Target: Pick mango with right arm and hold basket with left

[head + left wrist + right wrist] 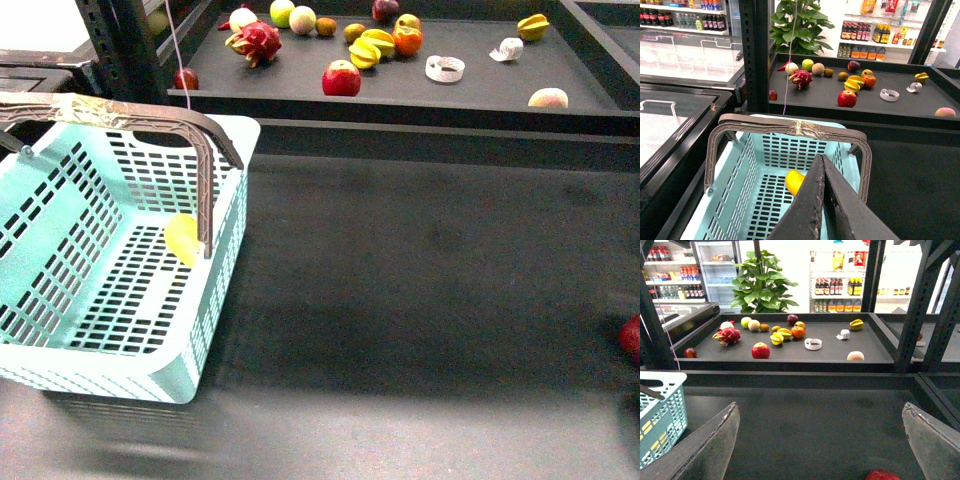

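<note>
The light turquoise basket [40, 220] stands on the dark counter at the left, its taped grey-brown handles [120, 112] raised. A smooth yellow-orange mango [183, 240] lies inside on the basket floor, near the right wall. In the left wrist view my left gripper [821, 157] hovers over the basket [732, 200], shut with nothing between its fingers, its tips just past the mango [794, 181] and below the handle [790, 127]. My right gripper [821, 406] is open over bare counter, to the right of the basket [660, 415]. Neither arm shows in the front view.
A raised dark shelf [480, 90] at the back holds a red apple [341, 78], a dragon fruit [258, 42], yellow starfruits [368, 48], an orange [407, 40] and a tape roll [445, 68]. A red fruit [630, 336] lies at the counter's right edge, below the right gripper.
</note>
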`<state>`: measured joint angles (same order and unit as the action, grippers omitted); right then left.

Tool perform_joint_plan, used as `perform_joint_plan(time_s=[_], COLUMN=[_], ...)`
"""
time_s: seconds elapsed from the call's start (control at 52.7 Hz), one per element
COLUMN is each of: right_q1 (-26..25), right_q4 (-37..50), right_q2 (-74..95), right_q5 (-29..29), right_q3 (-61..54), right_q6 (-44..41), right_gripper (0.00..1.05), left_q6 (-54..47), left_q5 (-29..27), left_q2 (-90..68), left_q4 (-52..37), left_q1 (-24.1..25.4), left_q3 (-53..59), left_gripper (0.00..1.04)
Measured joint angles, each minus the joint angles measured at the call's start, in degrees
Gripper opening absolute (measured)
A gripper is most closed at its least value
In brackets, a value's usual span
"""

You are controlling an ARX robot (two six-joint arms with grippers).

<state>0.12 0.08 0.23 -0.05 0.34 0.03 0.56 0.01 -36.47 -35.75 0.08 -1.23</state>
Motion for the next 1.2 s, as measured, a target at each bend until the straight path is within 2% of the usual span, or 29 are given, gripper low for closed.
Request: perform_joint_plan(time_s=[0.588, 0.967, 1.062, 1.195], right_q1=[0.0, 0.0, 0.0, 0.0], right_q4=[0.0, 0.0, 0.0, 0.0], right_q2=[0.0, 0.0, 0.0, 0.0], right_q5=[0.0, 0.0, 0.0, 0.0], right_q3=[0.0, 0.0, 0.0, 0.0], right_q6=[0.0, 0.0, 0.0, 0.0], right_gripper=[0.97, 0.97, 0.97, 0.97], left_q6=[-0.1, -0.1, -0.1, -0.1], left_q5=[0.0, 0.0, 0.0, 0.0], left_q2=[19.7, 26.6, 34.2, 36.1], left_q4=[18.7, 25.7, 34.8, 35.6], left_q1=[0.0, 0.0, 0.0, 0.0], left_q3=[0.0, 0.0, 0.0, 0.0], left_gripper=[0.02, 0.02, 0.02, 0.02])
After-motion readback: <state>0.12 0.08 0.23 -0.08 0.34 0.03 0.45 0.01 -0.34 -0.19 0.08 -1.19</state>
